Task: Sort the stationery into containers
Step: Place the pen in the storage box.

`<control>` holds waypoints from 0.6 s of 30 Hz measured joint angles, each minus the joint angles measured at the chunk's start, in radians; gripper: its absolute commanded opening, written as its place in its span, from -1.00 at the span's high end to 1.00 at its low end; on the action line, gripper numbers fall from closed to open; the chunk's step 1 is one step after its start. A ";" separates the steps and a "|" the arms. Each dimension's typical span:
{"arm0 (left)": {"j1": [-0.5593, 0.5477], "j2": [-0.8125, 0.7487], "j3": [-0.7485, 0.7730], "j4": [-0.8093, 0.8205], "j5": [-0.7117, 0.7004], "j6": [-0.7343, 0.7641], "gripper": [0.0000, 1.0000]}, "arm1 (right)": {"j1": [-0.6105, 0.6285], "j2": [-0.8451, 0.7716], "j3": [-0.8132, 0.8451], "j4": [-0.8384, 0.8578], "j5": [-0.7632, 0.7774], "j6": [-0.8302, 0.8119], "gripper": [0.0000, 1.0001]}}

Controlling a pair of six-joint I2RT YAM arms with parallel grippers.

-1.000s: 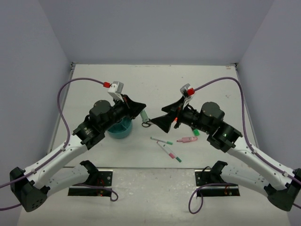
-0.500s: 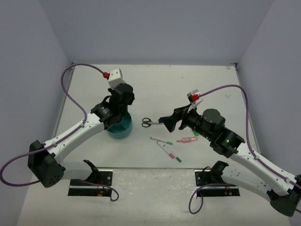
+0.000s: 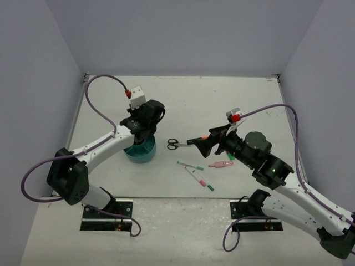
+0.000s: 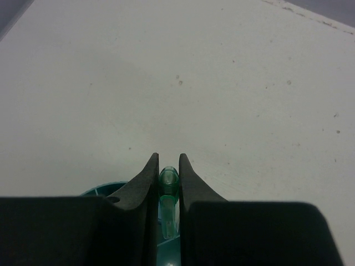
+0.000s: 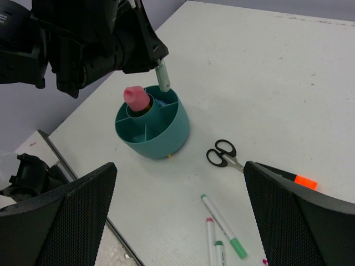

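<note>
The round teal organizer [image 3: 142, 153] stands left of centre; it also shows in the right wrist view [image 5: 161, 133], with a pink tube [image 5: 135, 97] upright in its middle compartment. My left gripper [image 3: 140, 134] points toward the back, tilted only a little down, over the organizer, shut on a pale blue-green pen [image 4: 168, 180], whose lower end hangs just above the rim [image 5: 162, 76]. My right gripper [image 3: 197, 144] is open and empty, above the table right of the black-handled scissors [image 3: 176, 144]. An orange-capped black highlighter [image 5: 298, 178] lies under its right finger.
Three thin white pens with green or pink caps [image 3: 191, 165] [image 3: 200, 179] lie in front of the scissors, also seen in the right wrist view [image 5: 223, 225]. A second pink tube [image 3: 222, 164] and a green-capped item [image 3: 230, 157] lie beside the right arm.
My left gripper has swung from pointing right to pointing toward the back, only a little down, over the organizer, carrying the pen. My right gripper has drawn back slightly toward the near right.
</note>
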State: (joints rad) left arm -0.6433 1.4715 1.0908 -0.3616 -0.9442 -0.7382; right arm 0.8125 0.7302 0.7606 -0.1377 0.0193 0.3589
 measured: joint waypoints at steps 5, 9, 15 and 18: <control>0.002 0.000 -0.048 -0.001 -0.003 -0.031 1.00 | 0.000 0.002 0.000 0.000 -0.001 -0.001 -0.97; 0.009 -0.001 -0.076 0.000 -0.003 -0.048 0.84 | 0.000 0.004 0.000 -0.001 -0.003 -0.001 -0.98; 0.024 -0.004 -0.116 -0.001 -0.002 -0.074 -0.02 | 0.000 0.006 0.000 -0.001 -0.009 -0.002 -0.97; 0.025 -0.019 -0.125 -0.002 -0.002 -0.083 -0.19 | -0.001 0.018 0.000 -0.001 -0.009 -0.002 -0.98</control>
State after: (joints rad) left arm -0.6180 1.4530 0.9661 -0.3637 -0.9461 -0.8211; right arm 0.8116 0.7478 0.7605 -0.1385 0.0101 0.3573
